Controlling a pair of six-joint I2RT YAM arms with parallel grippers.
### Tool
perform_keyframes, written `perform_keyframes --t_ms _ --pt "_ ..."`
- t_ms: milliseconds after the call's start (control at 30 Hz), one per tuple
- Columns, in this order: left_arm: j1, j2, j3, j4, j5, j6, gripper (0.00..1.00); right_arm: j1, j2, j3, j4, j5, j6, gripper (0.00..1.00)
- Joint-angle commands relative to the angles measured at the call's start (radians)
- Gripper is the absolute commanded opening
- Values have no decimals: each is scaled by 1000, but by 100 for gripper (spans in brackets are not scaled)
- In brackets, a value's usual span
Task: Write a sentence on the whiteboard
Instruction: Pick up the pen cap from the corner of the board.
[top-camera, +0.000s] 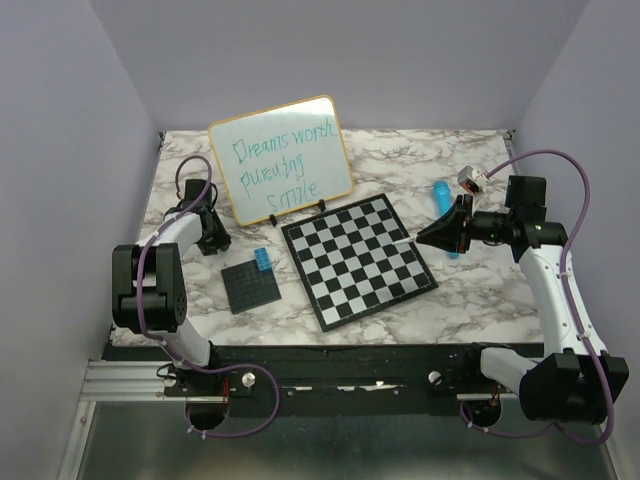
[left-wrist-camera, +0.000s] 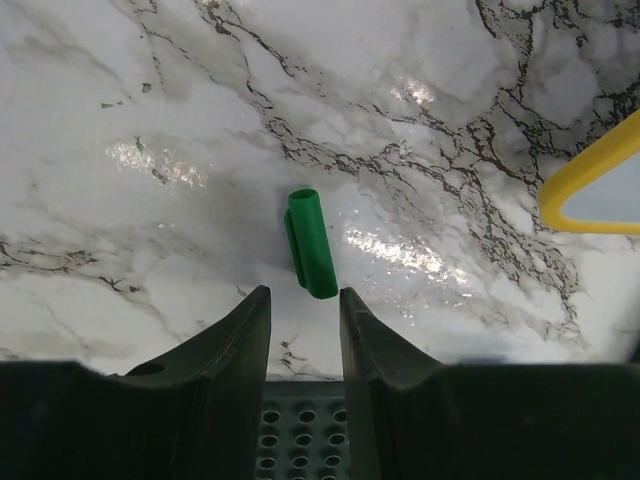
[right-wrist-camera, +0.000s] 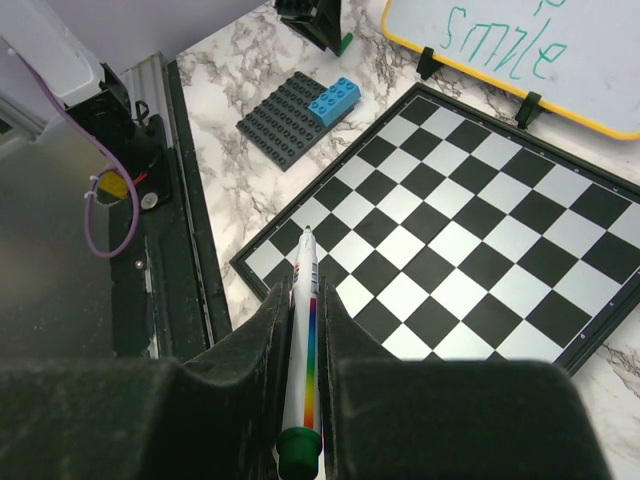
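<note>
Whiteboard (top-camera: 282, 160): propped upright on its stand at the far left of the counter (top-camera: 470, 290), tilted to face the arms for writing.
Right gripper (right-wrist-camera: 303, 295): clenched on a marker (right-wrist-camera: 305, 350), which lies lengthwise between the jaws with its tip pointing forward over the chessboard (top-camera: 358, 260).
Left gripper (left-wrist-camera: 303, 295): released and holding nothing, low over the counter beside the board's left corner.
Green cap (left-wrist-camera: 310, 245): lies on the counter just beyond the parted jaws; probably the marker's, waiting to be put back on.
Sentence (top-camera: 278, 165): three teal lines, "Dreams worth pursuing smile", fill the board, so the writing looks finished.
</note>
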Motion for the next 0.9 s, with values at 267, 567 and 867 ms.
perform_keyframes --t_ms 267,567,867 --pt "-29 107 103 -69 -123 17 39 -4 -7 16 -15 -31 -17 0" --pt "-42 168 114 -103 -176 46 24 -4 -7 17 -20 -39 -18 1" --pt "-46 191 112 -141 -154 127 2 -4 -14 19 -26 -46 -23 0"
